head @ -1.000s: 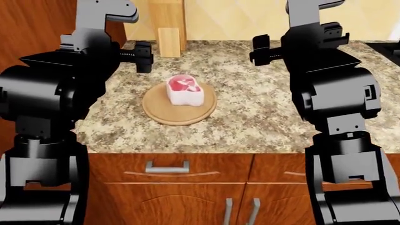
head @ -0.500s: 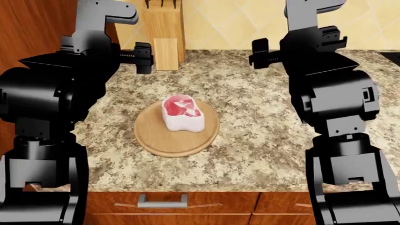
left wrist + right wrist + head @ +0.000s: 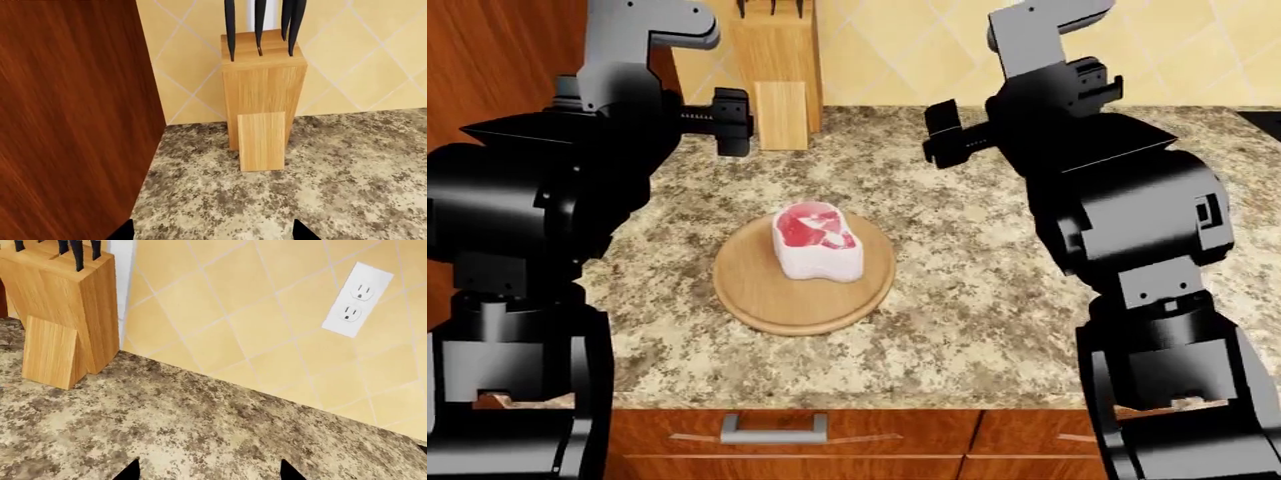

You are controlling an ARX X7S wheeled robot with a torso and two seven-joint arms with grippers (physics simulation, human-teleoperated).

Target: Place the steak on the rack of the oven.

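A: Far left — dark reddish wooden cabinet side panel [image 3: 73,115]. Just right of it, at the tiled wall, a pale wooden knife block [image 3: 777,75] with black handles standing upright on the speckled granite countertop [image 3: 974,280].

B: Left gripper [image 3: 733,122]?

A: Held above the counter's far-left part, near the block. Its wrist view shows two dark fingertips [image 3: 127,231] set apart, nothing between them — spread wide.

B: The meat?

A: Thick chunk of raw steak [image 3: 815,241], red-marbled top, pale sides, sits on a round flat wooden board [image 3: 805,275], centre of the counter, between the arms and nearer than both grippers. Untouched.

B: Right side?

A: Right gripper [image 3: 945,135] hovers over the counter, far of the steak and to its right. Tips apart in its wrist view, empty. White wall outlet [image 3: 355,300] on the cream tiles beyond.
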